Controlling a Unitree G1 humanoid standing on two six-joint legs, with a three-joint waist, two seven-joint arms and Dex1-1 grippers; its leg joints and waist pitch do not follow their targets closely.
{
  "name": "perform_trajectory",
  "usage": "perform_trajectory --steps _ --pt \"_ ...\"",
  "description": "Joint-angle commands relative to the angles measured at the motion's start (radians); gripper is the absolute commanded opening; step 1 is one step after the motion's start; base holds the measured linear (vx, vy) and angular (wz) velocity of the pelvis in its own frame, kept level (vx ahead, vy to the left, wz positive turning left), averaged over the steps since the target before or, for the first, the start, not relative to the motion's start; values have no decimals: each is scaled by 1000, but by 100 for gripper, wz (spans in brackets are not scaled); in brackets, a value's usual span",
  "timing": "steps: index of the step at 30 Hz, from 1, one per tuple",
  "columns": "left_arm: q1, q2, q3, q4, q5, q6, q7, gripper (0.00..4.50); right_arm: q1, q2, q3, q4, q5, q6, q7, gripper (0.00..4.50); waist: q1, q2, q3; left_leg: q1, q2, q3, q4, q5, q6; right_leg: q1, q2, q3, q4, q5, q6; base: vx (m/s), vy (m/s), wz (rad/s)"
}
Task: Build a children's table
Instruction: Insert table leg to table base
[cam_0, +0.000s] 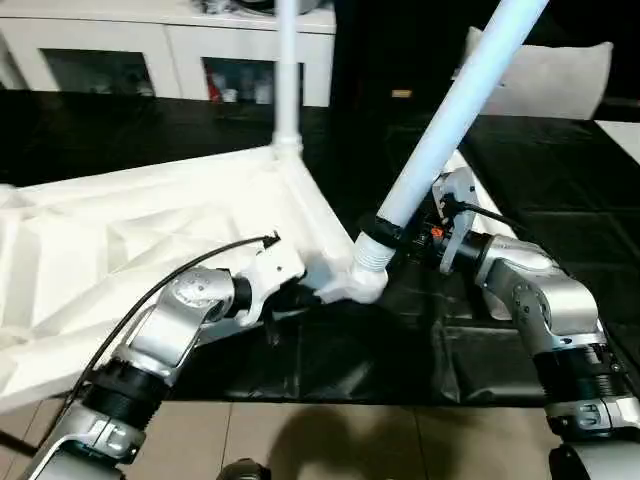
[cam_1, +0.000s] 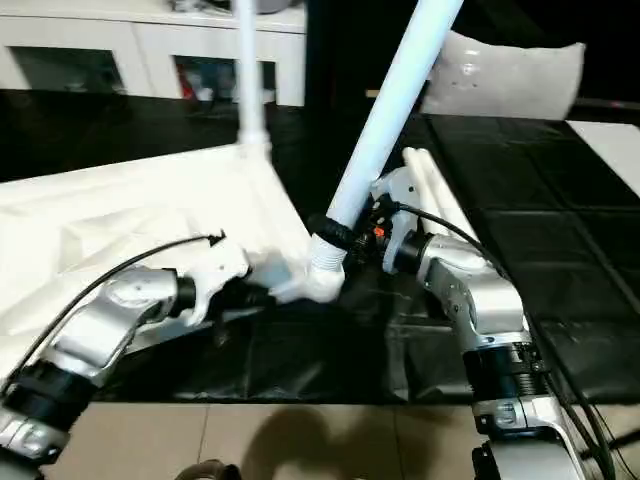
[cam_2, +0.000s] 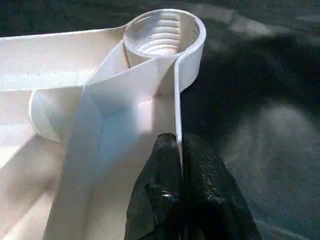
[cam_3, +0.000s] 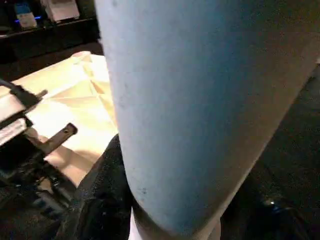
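One leg standing in its far socket, second leg going in at 5 o'clock, right gripper clamping it, left gripper pinching the tabletop rim; more legs likely waiting.

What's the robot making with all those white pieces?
It is building a small table. The tabletop lies upside down on a black-covered work table, and one leg already stands in a far corner. The left tool pinches the top's rim by an open threaded socket. The right tool holds a second leg, tilted, with its threaded end at the near corner socket. More legs lie on the work table beside the right arm.
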Motion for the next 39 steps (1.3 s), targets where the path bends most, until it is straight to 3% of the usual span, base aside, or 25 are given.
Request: perform_trajectory --steps 1,2,9,13,19,25,32,39 --pt "-18 -28 21 -29 -45 -35 8 0 -10 -13 -4 2 -4 -12 7 188 0 -1 -78 38 62 -28 -61 -133 25 40 -89 45 -67 -78 -218 0 0 0" --pt "-23 -28 22 -28 -61 -14 -14 44 -7 -14 -2 3 -5 -15 9 188 0 -1 -78 36 62 -29 -62 -133 20 41 -89 45 -66 -77 -217 0 0 0" --pt "-25 -22 17 3 -44 -41 -16 96 9 -19 7 1 -14 -19 20 188 -1 -5 -78 34 60 -29 -60 -140 19 43 -90 45 -67 -70 -217 0 0 0" --pt "-19 -8 13 21 -28 -53 -12 96 17 -24 14 -1 -20 -24 23 188 -2 -5 -78 34 60 -30 -60 -148 15 43 -90 45 -70 -106 -201 0 0 0" --pt "-17 41 -15 20 -1 5 -36 96 24 -32 19 -10 -21 -14 29 188 -3 -5 -79 36 60 -29 -59 -133 20 41 -88 44 -65 -79 -213 0 0 0" --pt "-15 39 -12 41 0 -9 -26 96 23 -31 24 0 -25 -16 29 188 -1 -4 -79 36 61 -30 -60 -141 14 42 -91 44 -65 -91 -215 0 0 0" --pt "-11 25 -15 52 -1 -35 -11 21 25 -33 31 14 -36 -18 31 188 -1 -5 -79 35 59 -30 -58 -142 14 42 -90 44 -66 -93 -215 0 0 0" --pt "-13 26 -29 72 4 -61 -29 5 23 -42 33 7 -38 -1 40 188 0 -5 -81 35 59 -30 -58 -137 19 44 -90 44 -64 -79 -215 0 0 0"
